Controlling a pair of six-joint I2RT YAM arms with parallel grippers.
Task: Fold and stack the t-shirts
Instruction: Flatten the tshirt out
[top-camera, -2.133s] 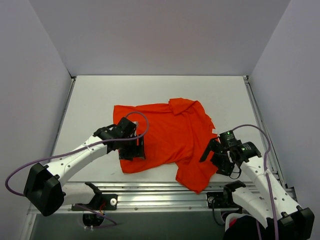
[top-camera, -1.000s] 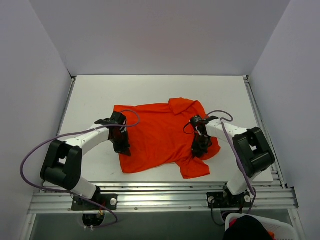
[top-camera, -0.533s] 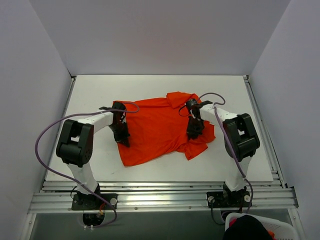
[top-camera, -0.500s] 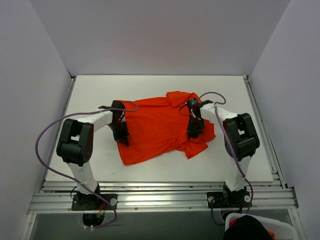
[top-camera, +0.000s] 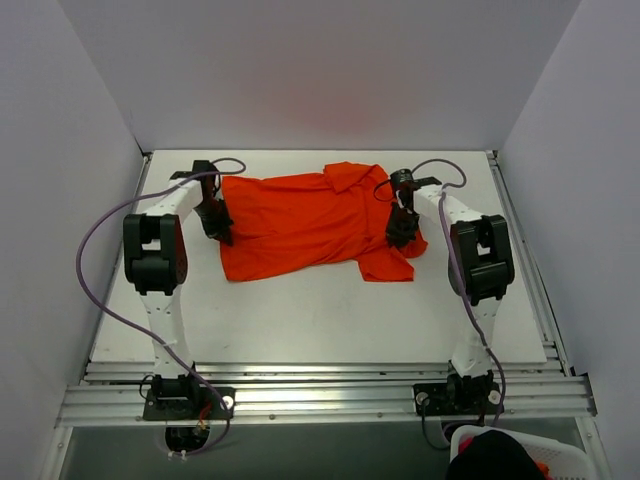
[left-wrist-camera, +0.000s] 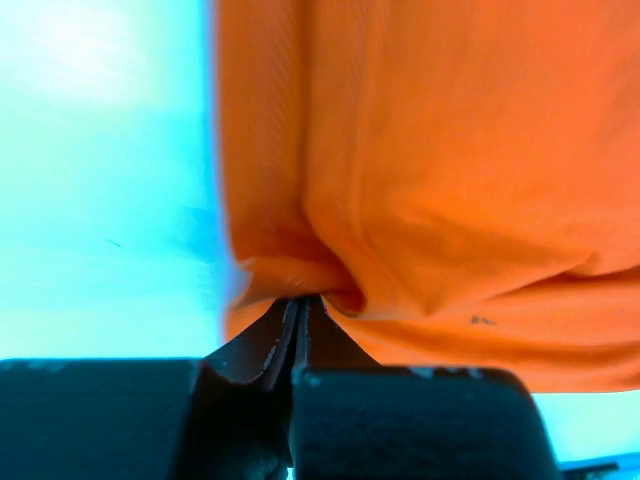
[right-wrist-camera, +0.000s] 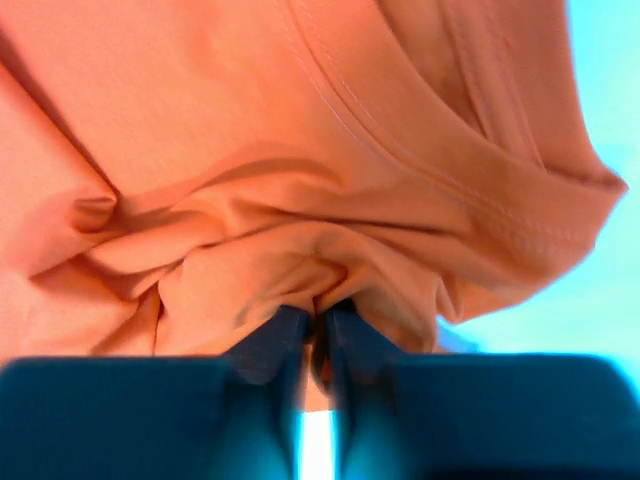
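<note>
Now the t-shirt (top-camera: 300, 222) sits farther back (left fingers (left-wrist-camera: 262, 348) and right fingers (right-wrist-camera: 268, 346) clamp its edges).

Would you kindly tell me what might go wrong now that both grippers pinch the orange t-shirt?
1. The left gripper and right gripper each pinch only a small bunch of the orange t-shirt; a pull may slip it free.
2. The cloth lies wrinkled and skewed, so a fold may come out uneven.
3. It sits near the far edge of the table, leaving little room.
</note>
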